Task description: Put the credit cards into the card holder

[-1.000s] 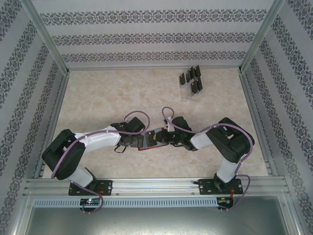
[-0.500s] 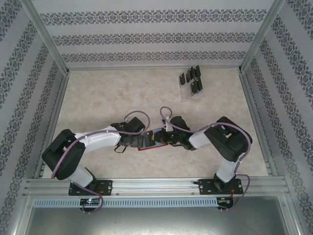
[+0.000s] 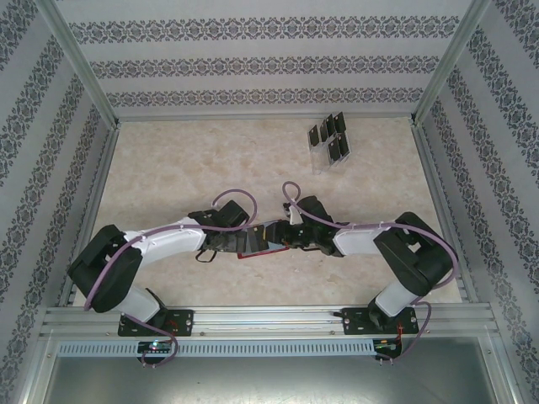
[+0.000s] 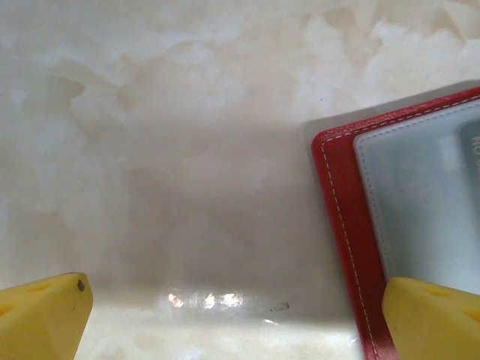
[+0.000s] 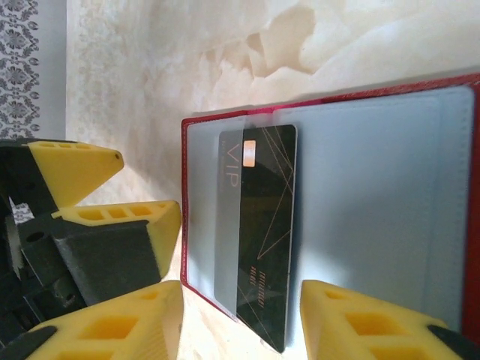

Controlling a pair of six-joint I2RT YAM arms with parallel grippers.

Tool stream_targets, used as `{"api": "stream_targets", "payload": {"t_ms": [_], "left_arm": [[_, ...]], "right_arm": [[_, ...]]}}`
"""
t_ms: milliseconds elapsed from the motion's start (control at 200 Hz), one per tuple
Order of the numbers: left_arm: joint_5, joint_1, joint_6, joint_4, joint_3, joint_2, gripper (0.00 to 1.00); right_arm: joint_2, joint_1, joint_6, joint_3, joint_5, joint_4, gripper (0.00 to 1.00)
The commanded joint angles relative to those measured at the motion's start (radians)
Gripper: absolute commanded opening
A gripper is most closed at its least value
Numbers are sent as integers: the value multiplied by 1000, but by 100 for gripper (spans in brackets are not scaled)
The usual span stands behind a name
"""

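Note:
The card holder (image 5: 375, 195), a red wallet, lies open on the table with its grey inner panels up. A black credit card (image 5: 266, 225) lies on it, its left part tucked under the translucent pocket. My right gripper (image 5: 240, 330) stands open astride the card's near end, touching neither side. My left gripper (image 4: 236, 322) is wide open; its right finger rests over the card holder's (image 4: 337, 210) red edge and its left finger over bare table. Its fingers (image 5: 124, 217) show beside the wallet. In the top view both grippers (image 3: 234, 242) (image 3: 288, 239) meet at the card holder (image 3: 268, 246).
A clear slotted rack (image 3: 327, 156) at the back right holds several more dark credit cards (image 3: 330, 135). Patterned walls and aluminium rails (image 3: 253, 316) enclose the marble-patterned table (image 3: 168, 168).
My right gripper's jaws have opened off the card, which stays in the wallet. The right arm's elbow has swung out to the right. The left arm has moved only slightly.

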Motion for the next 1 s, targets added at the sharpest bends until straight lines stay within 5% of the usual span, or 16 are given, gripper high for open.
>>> {"api": "stream_targets", "payload": {"t_ms": [0,130,250,994], "left_arm": [[-27,-15,21,-57,45,-43,100],[-11,-15,28,-64,81,-52,100],[15,-17,34,-54,121,-32,100],[56,-97,22,43,313,252,100]], "right_arm": [[-28,-20,-48,-5,32,-89,38],[-3,-32,-54,-9,38,-97,17],[29,-40,-58,-12,50,-88,8],[72,-75,-65,-48,85,-93,2]]}}
